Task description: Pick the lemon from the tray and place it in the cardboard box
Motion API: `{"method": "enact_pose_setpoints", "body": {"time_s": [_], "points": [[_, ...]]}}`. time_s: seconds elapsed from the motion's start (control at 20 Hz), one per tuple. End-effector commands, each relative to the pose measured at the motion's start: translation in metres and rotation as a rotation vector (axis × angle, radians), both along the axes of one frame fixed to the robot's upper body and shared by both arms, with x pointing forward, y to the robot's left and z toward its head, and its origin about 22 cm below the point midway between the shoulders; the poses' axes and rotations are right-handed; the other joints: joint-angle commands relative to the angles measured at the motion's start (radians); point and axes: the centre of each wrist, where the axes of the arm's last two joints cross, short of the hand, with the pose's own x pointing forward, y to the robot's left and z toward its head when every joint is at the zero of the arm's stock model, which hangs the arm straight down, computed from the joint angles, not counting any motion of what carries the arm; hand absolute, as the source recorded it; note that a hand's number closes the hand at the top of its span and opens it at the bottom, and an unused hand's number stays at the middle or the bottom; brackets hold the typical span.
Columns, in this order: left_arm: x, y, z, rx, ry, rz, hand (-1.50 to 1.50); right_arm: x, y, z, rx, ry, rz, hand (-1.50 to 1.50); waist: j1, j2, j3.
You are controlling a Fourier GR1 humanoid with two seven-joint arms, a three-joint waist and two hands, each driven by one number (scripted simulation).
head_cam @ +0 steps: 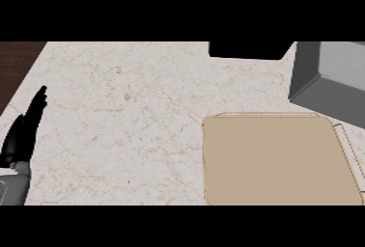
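A tan tray (278,159) lies flat on the marbled counter at the lower right, and its surface is bare. No lemon shows anywhere in the head view. A grey box-like container (329,79) stands at the upper right, cut off by the frame edge. My left hand (21,132) stands at the far left edge with straight fingers pointing up, holding nothing. My right hand does not show.
A black block (249,49) sits at the counter's far edge, top centre. Dark wood flooring (18,62) lies beyond the counter's left edge. The marbled counter top (121,120) spreads between my left hand and the tray.
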Motion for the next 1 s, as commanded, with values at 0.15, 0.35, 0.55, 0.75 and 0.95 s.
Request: {"method": "enact_pose_setpoints", "body": {"time_s": [0.15,0.35,0.55,0.75,0.95], "points": [[0.006,-0.002,0.000,0.012,0.007,-0.040,0.00,0.010,-0.006,0.010,0.177,0.072,0.183,1.50,0.033,0.000,-0.005],[0.009,-0.012,-0.002,0.000,0.006,-0.048,0.00,0.020,-0.001,0.012,0.250,0.123,0.188,1.50,0.036,-0.001,-0.006],[0.017,-0.019,0.003,0.007,-0.006,-0.050,0.00,0.042,0.017,0.003,0.283,0.199,0.194,1.50,0.040,-0.001,-0.006],[0.010,-0.020,-0.008,-0.001,0.023,-0.061,0.00,0.066,0.040,0.009,0.280,0.239,0.210,1.50,0.055,-0.002,-0.008],[0.012,-0.010,-0.004,0.007,0.011,-0.050,0.00,0.083,0.058,-0.008,0.274,0.260,0.195,1.50,0.048,0.002,-0.007]]}}
